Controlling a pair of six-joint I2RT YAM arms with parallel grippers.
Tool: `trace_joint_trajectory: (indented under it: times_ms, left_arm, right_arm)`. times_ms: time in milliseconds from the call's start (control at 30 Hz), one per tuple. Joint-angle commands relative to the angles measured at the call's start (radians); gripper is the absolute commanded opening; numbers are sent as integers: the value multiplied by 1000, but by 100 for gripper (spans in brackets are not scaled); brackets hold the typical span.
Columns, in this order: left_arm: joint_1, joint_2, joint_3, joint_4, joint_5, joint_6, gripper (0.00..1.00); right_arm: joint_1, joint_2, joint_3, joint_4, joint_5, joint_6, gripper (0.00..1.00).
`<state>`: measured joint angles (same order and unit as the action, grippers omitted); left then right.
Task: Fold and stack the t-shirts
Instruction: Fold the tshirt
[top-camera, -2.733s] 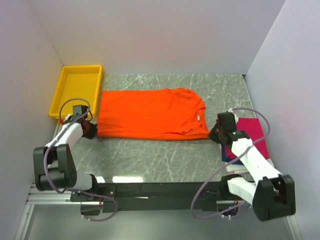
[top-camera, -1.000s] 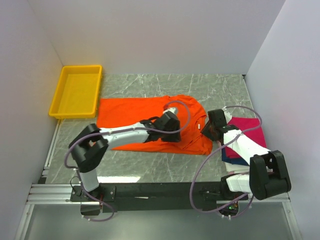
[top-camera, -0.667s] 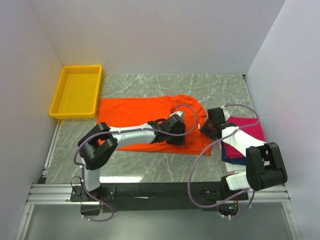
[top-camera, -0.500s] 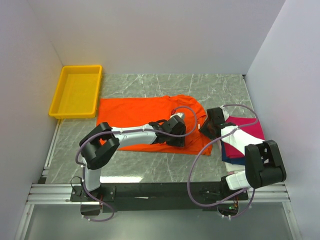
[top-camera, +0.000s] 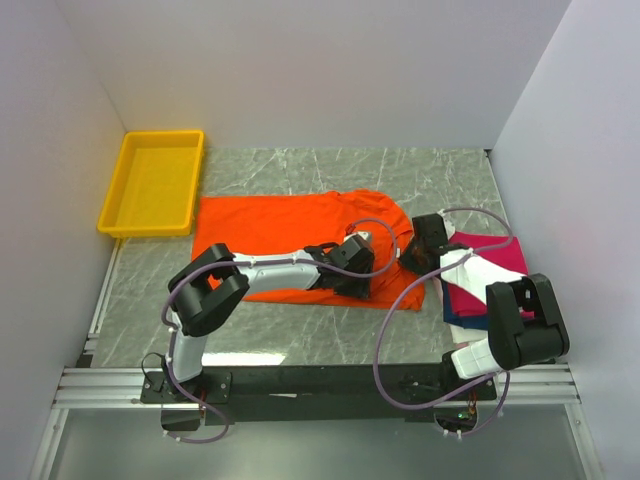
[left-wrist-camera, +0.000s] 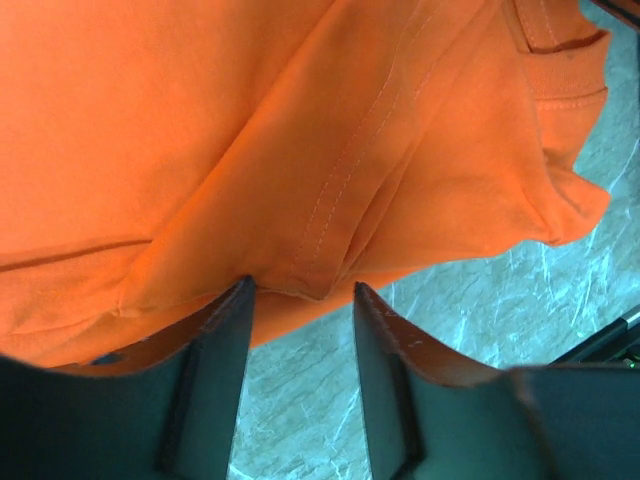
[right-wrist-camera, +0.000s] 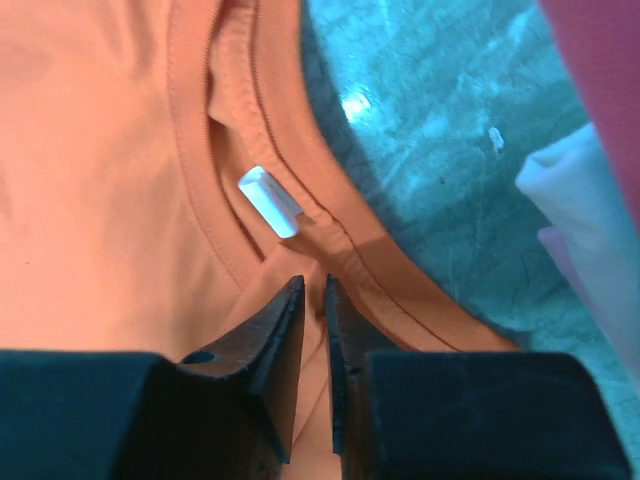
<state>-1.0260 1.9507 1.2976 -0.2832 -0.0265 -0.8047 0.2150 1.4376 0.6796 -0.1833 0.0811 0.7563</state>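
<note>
**Supervisor:** Where was the shirt when you checked?

**Operator:** I saw the bright orange cloth t-shirt lying across the middle of the grey marbled table, hem toward 9 o'clock and collar toward 3. The hem half was flat and smooth. The collar end was rumpled, with a stitched seam bunched into a ridge along its 6 o'clock edge. A small white label showed inside the collar.

**Supervisor:** And your grippers?

**Operator:** My left gripper had its jaws well apart, straddling that ridge without clamping it. My right gripper sat on the cloth just beside the collar. Its jaws were almost together, with a thin slit of orange between them, and I couldn't tell whether it had a hold.

**Supervisor:** Anything else?

**Operator:** A magenta-pink cloth t-shirt lay over a navy blue cloth t-shirt at 3 o'clock. The yellow plastic tray was at 10.
</note>
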Motion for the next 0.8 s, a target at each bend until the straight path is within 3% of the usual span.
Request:
trace_joint_trajectory:
  times_ms: [0, 67, 133, 367, 767]
  left_arm:
    - [-8, 16, 58, -14, -35, 22, 48]
    - [-8, 22, 66, -22, -44, 24, 46]
    - [-8, 24, 74, -28, -52, 25, 33]
    - [-6, 33, 101, -45, -58, 39, 13]
    - [56, -24, 49, -5, -30, 30, 4]
  right_arm:
    - [-11, 3, 54, 28, -4, -8, 20]
    - [-9, 3, 58, 27, -9, -9, 17]
    - [-11, 0, 61, 24, -9, -8, 17]
    - [-11, 3, 74, 21, -21, -9, 16]
    - [-16, 32, 126, 22, -50, -9, 14]
